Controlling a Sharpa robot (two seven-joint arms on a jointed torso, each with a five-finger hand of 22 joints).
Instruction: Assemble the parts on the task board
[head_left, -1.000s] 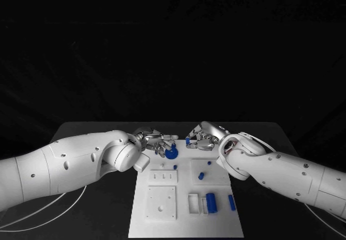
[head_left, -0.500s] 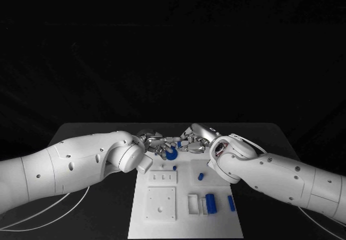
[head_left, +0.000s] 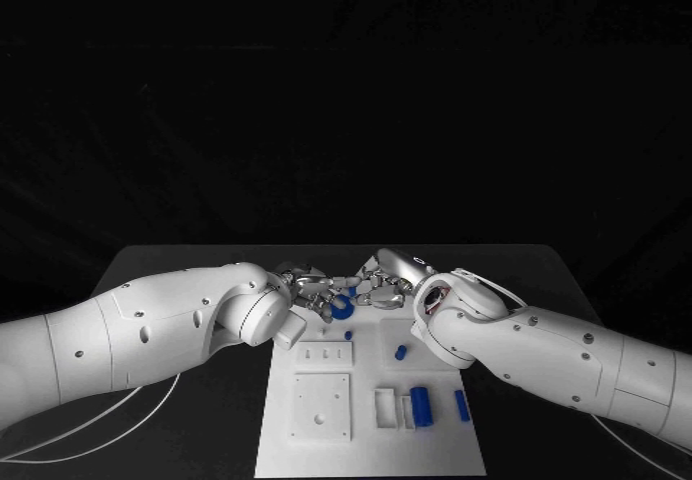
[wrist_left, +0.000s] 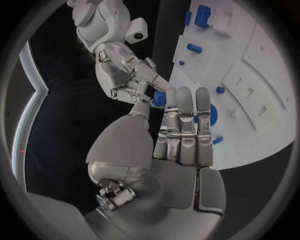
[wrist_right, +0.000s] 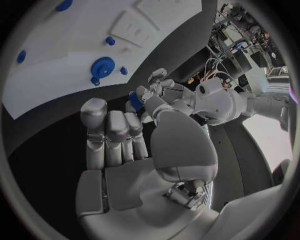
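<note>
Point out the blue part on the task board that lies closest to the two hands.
The round blue disc at the board's far end, just below the left hand and right hand. The other blue parts lie nearer the robot.

right hand (head_left: 387, 285) shifted leftward, meeting left hand (head_left: 315, 289)

Head camera looks down from above; both wrist cameras sit close, seemingly sharing the task board (head_left: 368, 400).

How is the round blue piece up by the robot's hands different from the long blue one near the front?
The round blue piece is a flat disc, while the long blue piece is a straight block. The round blue piece lies at the far end of the task board, and the long blue piece lies at its near end. Both are blue and rest on the board.
</note>
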